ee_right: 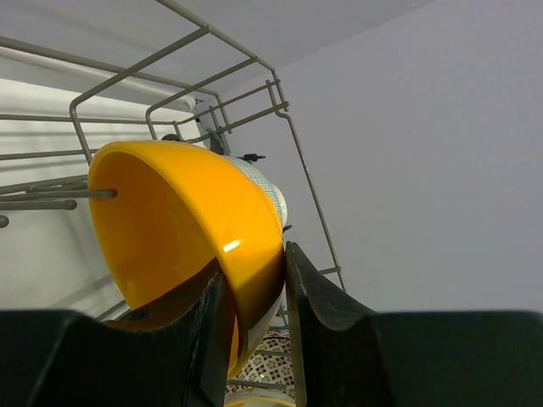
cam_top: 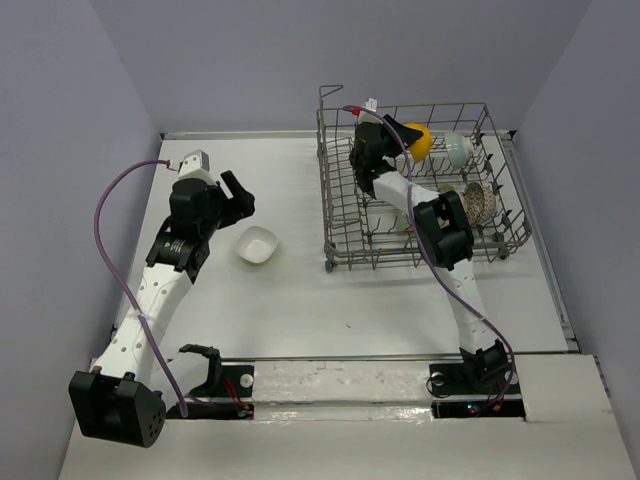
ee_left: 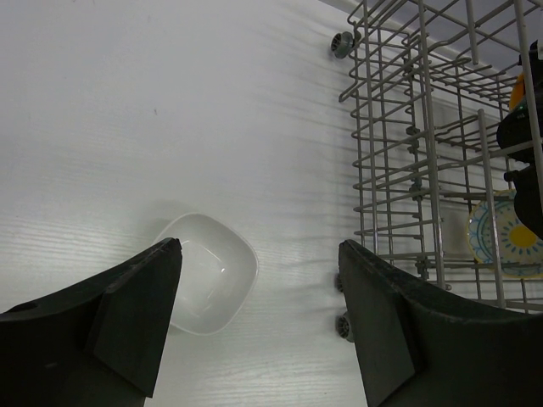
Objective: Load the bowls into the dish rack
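The right gripper pinches the orange-yellow bowl inside the dish rack, apparently near its back; left gripper gapes wide outside.

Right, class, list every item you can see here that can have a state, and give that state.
left gripper, open
right gripper, shut on the orange-yellow bowl's wall
orange-yellow bowl, held tilted at the dish rack's far side
white bowl, upright on the table, outside the rack
pale teal bowl, loaded in the rack
blue-rimmed bowl, on edge in the rack
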Action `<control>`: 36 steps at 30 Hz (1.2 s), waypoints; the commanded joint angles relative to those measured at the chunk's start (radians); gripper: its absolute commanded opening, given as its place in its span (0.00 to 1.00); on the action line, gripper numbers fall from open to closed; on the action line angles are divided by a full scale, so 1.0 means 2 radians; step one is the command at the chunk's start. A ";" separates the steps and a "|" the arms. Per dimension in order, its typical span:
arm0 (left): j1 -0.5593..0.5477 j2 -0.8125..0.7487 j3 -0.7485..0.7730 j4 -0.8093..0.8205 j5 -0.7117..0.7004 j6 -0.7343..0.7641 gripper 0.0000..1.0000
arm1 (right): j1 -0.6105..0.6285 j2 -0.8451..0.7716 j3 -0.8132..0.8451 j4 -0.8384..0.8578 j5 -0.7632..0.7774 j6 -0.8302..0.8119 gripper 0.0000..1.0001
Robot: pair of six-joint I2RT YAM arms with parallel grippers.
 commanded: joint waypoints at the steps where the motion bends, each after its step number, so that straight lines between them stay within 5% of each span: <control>1: 0.004 -0.002 -0.003 0.018 0.004 -0.001 0.84 | -0.004 0.022 -0.002 -0.020 -0.014 0.042 0.33; 15: 0.004 -0.003 -0.003 0.018 0.005 -0.001 0.84 | -0.004 0.021 -0.001 -0.038 -0.017 0.064 0.47; 36: 0.004 -0.003 -0.004 0.019 0.005 -0.001 0.84 | -0.004 -0.008 -0.004 -0.096 -0.033 0.133 0.53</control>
